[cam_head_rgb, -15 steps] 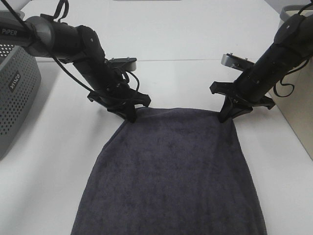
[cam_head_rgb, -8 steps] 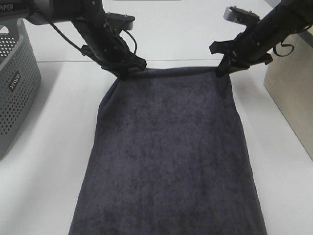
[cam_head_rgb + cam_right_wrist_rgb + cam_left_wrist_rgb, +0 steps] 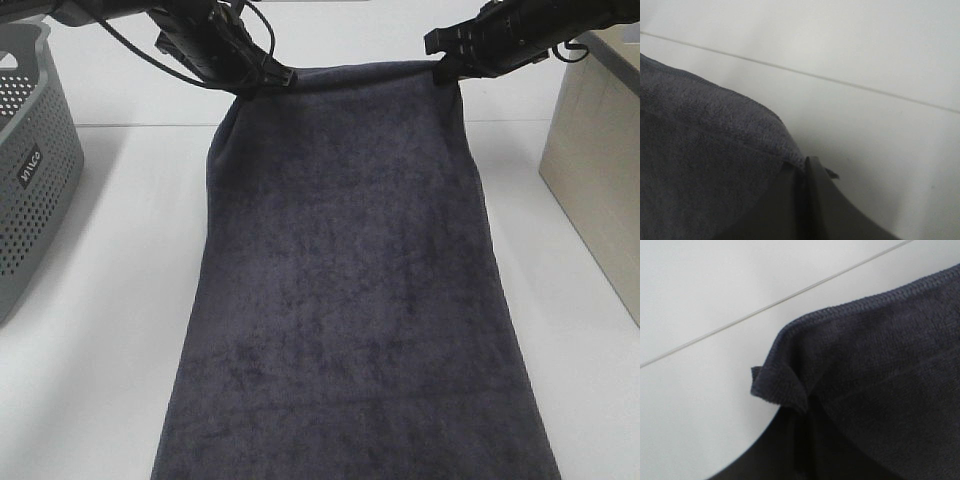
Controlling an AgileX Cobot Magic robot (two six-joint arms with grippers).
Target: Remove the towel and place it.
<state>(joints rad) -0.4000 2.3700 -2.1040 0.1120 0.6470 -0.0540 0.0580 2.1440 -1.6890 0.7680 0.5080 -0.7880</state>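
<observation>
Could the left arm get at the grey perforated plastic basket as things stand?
Probably not yet: the left gripper is shut on a corner of the dark charcoal terry-cloth towel. Nothing stands between it and the grey perforated plastic basket.

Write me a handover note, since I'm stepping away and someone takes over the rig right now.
Left gripper: shut on one far corner of the towel.
Right gripper: shut on the other far corner.
Towel: far edge lifted and stretched between the arms, the rest draped toward the camera; near end out of view. Grey perforated basket at left, beige box at right.
Done: both corners gripped, towel raised.
Left: place and release it.
</observation>
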